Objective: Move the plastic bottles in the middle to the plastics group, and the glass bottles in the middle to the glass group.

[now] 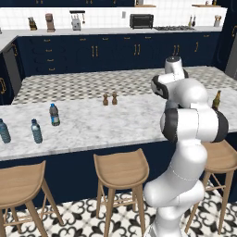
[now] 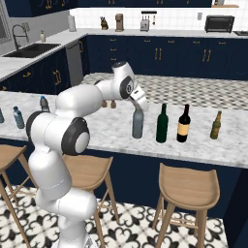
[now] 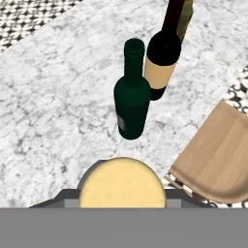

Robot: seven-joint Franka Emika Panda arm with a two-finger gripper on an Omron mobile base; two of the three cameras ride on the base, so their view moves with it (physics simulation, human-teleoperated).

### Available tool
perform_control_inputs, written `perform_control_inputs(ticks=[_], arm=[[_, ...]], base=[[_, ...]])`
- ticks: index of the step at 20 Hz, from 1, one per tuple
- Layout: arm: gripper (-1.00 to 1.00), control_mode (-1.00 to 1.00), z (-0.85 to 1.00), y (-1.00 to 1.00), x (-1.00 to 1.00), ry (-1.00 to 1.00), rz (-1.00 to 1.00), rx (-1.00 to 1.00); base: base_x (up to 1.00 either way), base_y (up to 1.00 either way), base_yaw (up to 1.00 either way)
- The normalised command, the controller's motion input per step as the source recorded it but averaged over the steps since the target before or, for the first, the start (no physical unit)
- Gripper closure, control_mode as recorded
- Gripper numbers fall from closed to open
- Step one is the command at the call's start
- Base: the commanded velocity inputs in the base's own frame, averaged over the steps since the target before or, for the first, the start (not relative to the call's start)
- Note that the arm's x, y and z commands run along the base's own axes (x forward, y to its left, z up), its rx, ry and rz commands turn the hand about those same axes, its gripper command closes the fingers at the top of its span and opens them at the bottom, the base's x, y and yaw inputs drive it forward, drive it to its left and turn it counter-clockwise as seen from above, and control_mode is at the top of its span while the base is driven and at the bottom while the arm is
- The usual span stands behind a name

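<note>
- The grey bottle (image 2: 138, 123), tall with a tan cap (image 3: 120, 183), is standing upright on the marble counter (image 2: 106, 128), near its front edge and toward the right half.
- The gripper (image 2: 139, 105) is sitting right over that bottle's top; in the hand view the cap is lying directly between the finger tips, and the jaws appear partly closed around the neck. I am reading this as a grasp on the grey bottle, taken from above so the bottle stays upright during transport.
- Whether the base is touching the counter or just clear of it, I cannot tell.
- The green wine bottle (image 2: 162, 124) is standing just beside the grey one, further toward the right end of the counter.
- The dark wine bottle with cream label (image 2: 183, 124) and the slim olive-brown bottle (image 2: 216, 125) are standing beyond it, in a row along the front edge; judged to be the glass group.
- Judgement: the grey bottle is being placed at the near end of that row, so the glass items end up adjacent.
- Three small water bottles (image 1: 54, 115) are sitting well apart at the counter's left end; likely the plastics group.
- Two small brown shakers (image 1: 109, 99) are standing near the counter's back edge.
- Wooden stools (image 2: 186, 186) are tucked under the front edge.
</note>
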Motion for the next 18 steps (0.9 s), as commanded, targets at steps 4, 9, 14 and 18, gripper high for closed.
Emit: perform_control_inputs(ticks=[4,9,14,18], arm=[[1.0,-1.0,0.0,-0.03,0.0,0.0,-0.04,0.0],[1.0,-1.0,0.0,0.0,0.0,0.0,-0.02,0.0],[1.0,-1.0,0.0,-0.03,0.0,0.0,-0.05,0.0],[1.0,-1.0,0.0,-0.05,0.0,0.0,-0.04,0.0]], base=[[0.0,0.0,0.0],[0.0,0.0,0.0],[0.0,0.0,0.0],[0.0,0.0,0.0]])
